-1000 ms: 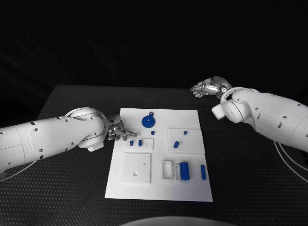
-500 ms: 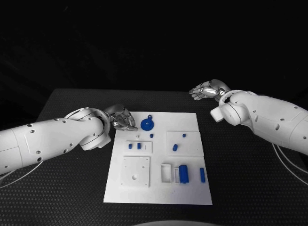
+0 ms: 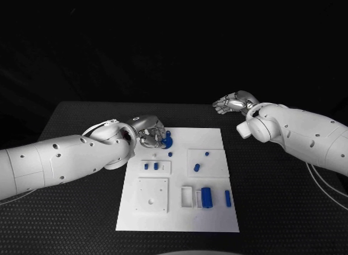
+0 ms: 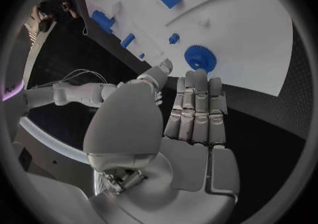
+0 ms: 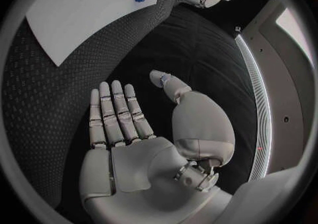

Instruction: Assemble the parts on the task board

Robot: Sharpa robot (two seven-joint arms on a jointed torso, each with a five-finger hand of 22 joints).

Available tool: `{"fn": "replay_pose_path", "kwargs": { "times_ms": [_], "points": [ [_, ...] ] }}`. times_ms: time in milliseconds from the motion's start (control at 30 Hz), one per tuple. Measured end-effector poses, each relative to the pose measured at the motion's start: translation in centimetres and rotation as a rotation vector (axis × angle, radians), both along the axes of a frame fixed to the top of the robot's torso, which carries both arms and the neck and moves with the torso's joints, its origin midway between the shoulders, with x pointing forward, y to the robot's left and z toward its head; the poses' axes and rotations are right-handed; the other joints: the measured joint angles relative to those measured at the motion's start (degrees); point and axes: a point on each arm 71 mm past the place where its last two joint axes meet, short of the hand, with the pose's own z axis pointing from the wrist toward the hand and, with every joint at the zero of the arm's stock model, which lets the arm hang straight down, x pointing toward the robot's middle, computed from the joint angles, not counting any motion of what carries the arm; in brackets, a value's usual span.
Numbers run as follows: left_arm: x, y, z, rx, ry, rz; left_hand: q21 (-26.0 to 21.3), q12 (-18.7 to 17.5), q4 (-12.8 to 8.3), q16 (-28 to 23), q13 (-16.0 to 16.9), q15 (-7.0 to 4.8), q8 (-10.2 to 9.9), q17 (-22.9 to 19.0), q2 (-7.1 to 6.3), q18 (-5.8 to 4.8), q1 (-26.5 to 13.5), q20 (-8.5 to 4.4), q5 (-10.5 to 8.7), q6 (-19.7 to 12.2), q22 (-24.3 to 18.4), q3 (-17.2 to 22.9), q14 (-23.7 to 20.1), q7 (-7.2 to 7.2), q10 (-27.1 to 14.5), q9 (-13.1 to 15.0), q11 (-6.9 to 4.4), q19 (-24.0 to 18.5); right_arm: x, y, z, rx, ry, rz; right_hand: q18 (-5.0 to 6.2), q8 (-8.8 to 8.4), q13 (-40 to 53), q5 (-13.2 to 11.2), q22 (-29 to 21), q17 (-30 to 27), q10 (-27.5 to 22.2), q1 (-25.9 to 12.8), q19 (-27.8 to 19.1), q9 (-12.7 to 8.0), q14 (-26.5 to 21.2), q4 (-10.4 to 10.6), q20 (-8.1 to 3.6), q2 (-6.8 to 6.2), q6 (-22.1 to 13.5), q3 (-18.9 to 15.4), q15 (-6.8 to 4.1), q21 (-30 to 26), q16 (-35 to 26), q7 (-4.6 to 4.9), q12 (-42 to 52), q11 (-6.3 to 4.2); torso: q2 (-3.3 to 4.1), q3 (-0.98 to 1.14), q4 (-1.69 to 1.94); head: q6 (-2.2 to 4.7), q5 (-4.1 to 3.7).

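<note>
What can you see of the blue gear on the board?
The gear is a round, toothed blue disc, plastic by its look, with a small tab on one side. It lies flat near the far left corner of the board. The left hand hovers at it with fingers extended; in the left wrist view the fingertips stop just short of it, so no contact shows. No other part touches it.

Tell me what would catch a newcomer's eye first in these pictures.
The white task board in the middle of the black table, dotted with small blue parts. At its far left corner the left hand hovers by the blue gear, fingers straight, holding nothing. The right hand hangs off the board, beyond its far right corner.
</note>
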Motion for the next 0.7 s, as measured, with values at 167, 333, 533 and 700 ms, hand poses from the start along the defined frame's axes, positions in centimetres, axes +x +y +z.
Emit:
{"fn": "replay_pose_path", "kwargs": {
  "times_ms": [167, 333, 533, 700],
  "points": [
    [0.0, -1.2, -0.3, 0.039, -0.043, -0.057, 0.0, -1.4, -1.3, 0.0, -0.8, -0.43, 0.0, 0.8, 0.15, -0.07, 1.0, -0.11, 0.00, 0.2, 0.7, 1.2, 0.8, -0.21, 0.4, -0.5, -0.01, 0.5, 0.0, 0.1, 0.0, 0.002, 0.000, 0.002, 0.00, 0.00, 0.0, 0.0, 0.0, 0.0, 0.0, 0.0, 0.0, 0.0, 0.0, 0.0, 0.00, 0.00, 0.0, 0.0, 0.00, 0.0, 0.0, 0.00, 0.0, 0.00, 0.03, 0.00, -0.07, 0.12, -0.11],
    [0.0, -2.5, -0.6, 0.068, -0.068, -0.110, 0.0, -2.8, -3.2, 0.0, -1.7, -0.52, 0.0, 1.4, 0.23, -0.40, 1.2, -0.31, 0.57, -0.1, 1.3, 1.9, 0.9, -0.52, 0.7, -1.3, -0.04, 0.7, 0.0, 0.4, 0.0, 0.004, -0.001, 0.006, 0.00, 0.00, 0.0, 0.0, 0.0, 0.0, 0.0, 0.0, 0.0, 0.0, 0.0, 0.0, 0.00, 0.00, 0.0, 0.0, 0.00, 0.0, 0.0, 0.00, 0.0, 0.00, 0.04, 0.00, -0.07, 0.24, -0.25],
    [0.2, -3.4, -0.9, 0.105, -0.075, -0.146, 0.0, -3.6, -3.8, 0.0, -2.2, -0.52, 0.0, 1.6, -0.40, -0.40, 0.5, -0.31, 0.57, -0.1, 1.7, 2.2, 0.9, -0.52, 0.7, -1.7, -0.04, 0.7, 0.0, 0.7, 0.0, 0.006, -0.001, 0.011, 0.00, 0.00, 0.0, 0.0, 0.0, 0.0, 0.0, 0.0, 0.0, 0.0, 0.0, 0.0, 0.00, 0.00, 0.0, 0.0, 0.00, 0.0, 0.0, 0.00, 0.0, 0.00, 0.04, 0.00, -0.14, 0.30, -0.28],
    [0.2, -3.6, -1.7, 0.138, -0.058, -0.163, 0.0, -4.3, -4.4, 0.2, -2.5, -0.52, 0.0, 2.0, -0.67, -0.41, -0.3, -0.31, 0.57, -0.3, 2.2, 2.4, 0.9, -0.72, 0.7, -2.0, -0.04, 0.7, 0.0, 0.7, 0.0, 0.006, -0.001, 0.011, -0.01, 0.00, 0.0, 0.0, 0.0, 0.0, 0.0, 0.0, 0.0, 0.0, 0.0, 0.0, 0.00, 0.00, 0.0, 0.0, 0.00, 0.0, 0.0, 0.00, 0.0, 0.00, 0.05, 0.00, -0.15, 0.31, -0.40]
  ]
}}
